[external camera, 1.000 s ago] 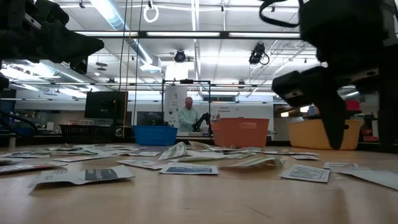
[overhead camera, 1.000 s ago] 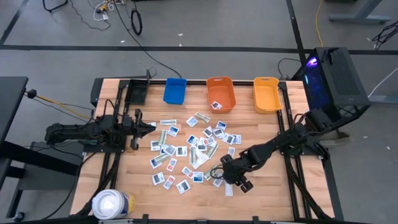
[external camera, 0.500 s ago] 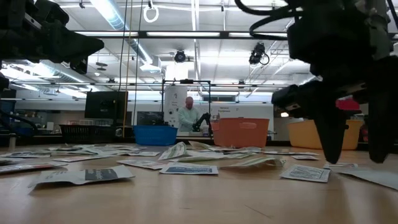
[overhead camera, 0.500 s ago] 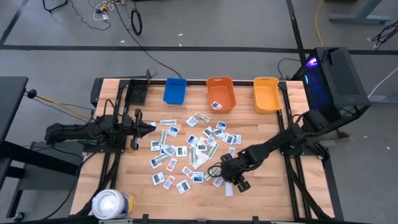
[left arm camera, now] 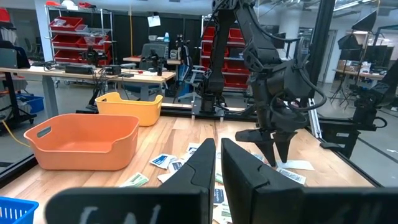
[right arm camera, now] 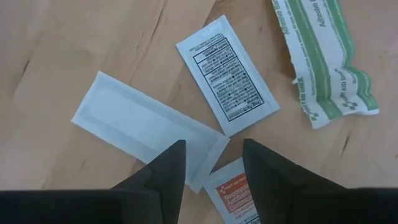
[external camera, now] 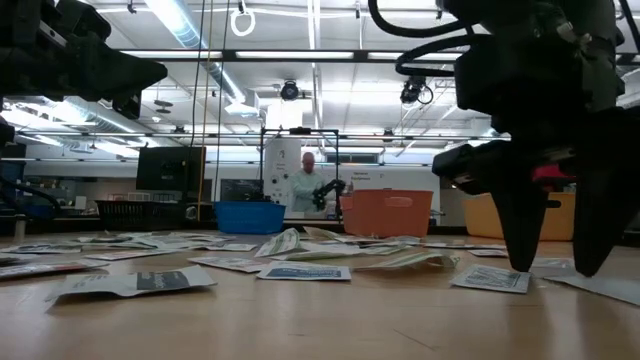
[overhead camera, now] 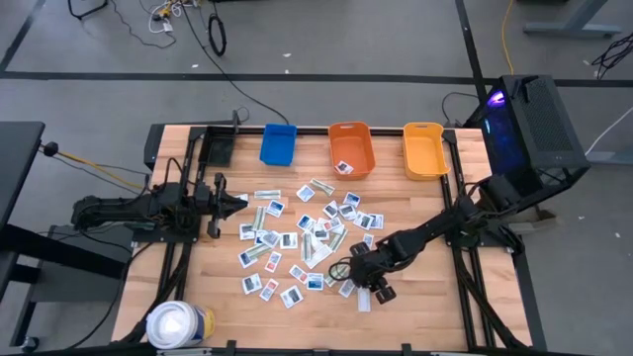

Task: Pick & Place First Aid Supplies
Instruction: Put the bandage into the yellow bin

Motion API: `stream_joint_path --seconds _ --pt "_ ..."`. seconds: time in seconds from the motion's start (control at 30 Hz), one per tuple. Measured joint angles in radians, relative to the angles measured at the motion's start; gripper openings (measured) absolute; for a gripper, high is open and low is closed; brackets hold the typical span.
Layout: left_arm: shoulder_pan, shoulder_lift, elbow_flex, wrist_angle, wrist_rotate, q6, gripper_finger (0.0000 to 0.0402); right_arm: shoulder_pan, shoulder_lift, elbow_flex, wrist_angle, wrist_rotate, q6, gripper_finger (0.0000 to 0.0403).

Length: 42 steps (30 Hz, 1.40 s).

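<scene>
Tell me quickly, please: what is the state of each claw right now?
Left claw: shut, holding nothing, waiting at the table's left side.
Right claw: open, empty, low over a plain white packet and a red-print packet.

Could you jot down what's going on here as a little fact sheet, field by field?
Table: wooden table
Supplies: packets scattered mid-table
Bins: blue bin, orange bin with one packet inside, yellow bin, along the far edge
Right gripper: open, low over a plain white packet near the pile's front edge
Left gripper: shut, waiting at the pile's left side
Also: large white tub at the front left corner
</scene>
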Motion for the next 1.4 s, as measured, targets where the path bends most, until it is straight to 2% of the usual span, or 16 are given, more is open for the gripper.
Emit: stream_joint_path --seconds 0.4,0.73,0.87,1.4 --pt "0.000 0.000 0.000 0.000 0.000 0.000 0.0032 0.000 0.006 0.001 -0.005 0.002 -0.031 0.0153" --pt "0.000 0.000 0.000 0.000 0.000 0.000 0.0032 -0.002 0.008 0.002 -0.016 0.033 -0.043 0.0041" --pt "0.000 0.000 0.000 0.000 0.000 0.000 0.0032 -0.003 0.008 0.001 -0.019 0.030 -0.050 0.0007" --pt "0.000 0.000 0.000 0.000 0.000 0.000 0.0032 -0.002 -0.024 -0.004 -0.070 -0.011 -0.006 0.0001"
